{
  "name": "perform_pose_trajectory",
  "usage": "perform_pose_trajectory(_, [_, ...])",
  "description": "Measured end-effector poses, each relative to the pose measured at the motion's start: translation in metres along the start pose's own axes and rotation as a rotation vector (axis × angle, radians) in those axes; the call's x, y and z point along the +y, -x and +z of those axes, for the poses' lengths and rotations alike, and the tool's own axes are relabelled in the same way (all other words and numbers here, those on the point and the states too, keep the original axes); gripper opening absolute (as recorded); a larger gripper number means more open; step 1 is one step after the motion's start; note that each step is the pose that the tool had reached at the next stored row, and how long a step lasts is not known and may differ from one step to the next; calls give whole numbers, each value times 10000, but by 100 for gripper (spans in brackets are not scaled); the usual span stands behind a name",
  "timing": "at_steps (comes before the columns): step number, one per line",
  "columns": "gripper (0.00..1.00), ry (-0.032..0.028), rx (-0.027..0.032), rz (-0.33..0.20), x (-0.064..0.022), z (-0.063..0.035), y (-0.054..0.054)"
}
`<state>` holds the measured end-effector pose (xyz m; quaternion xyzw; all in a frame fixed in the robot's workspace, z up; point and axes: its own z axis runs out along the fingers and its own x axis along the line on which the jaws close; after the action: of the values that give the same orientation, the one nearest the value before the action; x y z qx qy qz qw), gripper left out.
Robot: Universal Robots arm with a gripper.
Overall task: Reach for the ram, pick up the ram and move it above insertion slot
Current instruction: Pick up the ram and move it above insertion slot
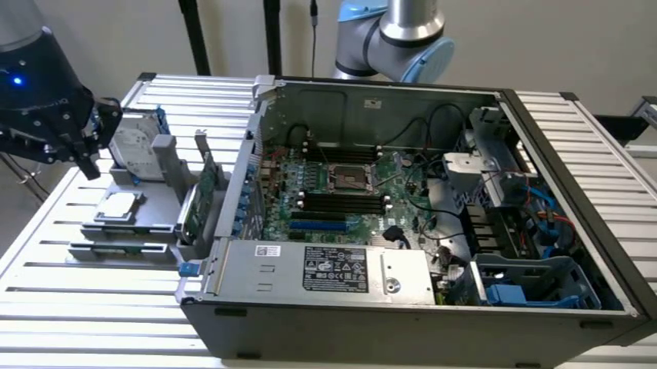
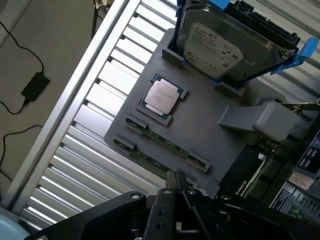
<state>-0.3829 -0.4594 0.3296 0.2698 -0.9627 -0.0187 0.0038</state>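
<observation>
Two long thin green ram sticks lie on edge in the grooves of a grey fixture (image 2: 200, 125): one ram (image 2: 167, 143) and a second (image 2: 142, 156) beside it, the front one also seen as a green strip (image 1: 118, 248). My gripper (image 2: 176, 181) hangs above the fixture's edge near those sticks, apart from them, its fingers together and holding nothing. In the exterior view the gripper (image 1: 86, 163) is at the far left, above the fixture. The black memory slots (image 1: 344, 201) lie on the motherboard inside the open computer case (image 1: 575, 254).
On the fixture a silver hard drive (image 2: 220, 45) stands tilted in a blue-tabbed holder, and a CPU chip (image 2: 162, 95) lies flat. A broader green card (image 1: 208, 188) stands between fixture and case. All rest on a slatted metal table (image 1: 61, 307). Cables crowd the case's right side.
</observation>
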Motion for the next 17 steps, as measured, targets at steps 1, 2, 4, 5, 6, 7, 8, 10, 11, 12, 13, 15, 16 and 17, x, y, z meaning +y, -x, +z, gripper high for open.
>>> perform_pose_trajectory(1, [11, 0, 8, -181, 0, 1, 0])
perform_pose_trajectory(2, [11, 1, 15, -360, 0, 3, 0])
perform_pose_trajectory(4, [11, 2, 29, -737, 0, 6, 0])
perform_pose_trajectory(5, [11, 2, 36, -915, 0, 8, 0])
perform_pose_trajectory(6, [11, 3, 44, -1096, 0, 10, 0])
perform_pose_trajectory(7, [11, 3, 50, -1274, 0, 11, 0])
perform_pose_trajectory(8, [11, 4, 56, -1455, 0, 14, 0])
perform_pose_trajectory(10, [11, 5, 69, -1813, -1, 17, 0])
perform_pose_trajectory(11, [11, 5, 78, -1995, -1, 18, 0])
perform_pose_trajectory(12, [11, 6, 84, -2179, -1, 20, 0])
perform_pose_trajectory(13, [11, 7, 91, -2370, -1, 22, 0])
perform_pose_trajectory(15, [11, 8, 105, -2729, -1, 25, 0])
perform_pose_trajectory(16, [11, 8, 111, -2909, -1, 26, 0])
perform_pose_trajectory(17, [11, 9, 119, -3089, -1, 28, 0])
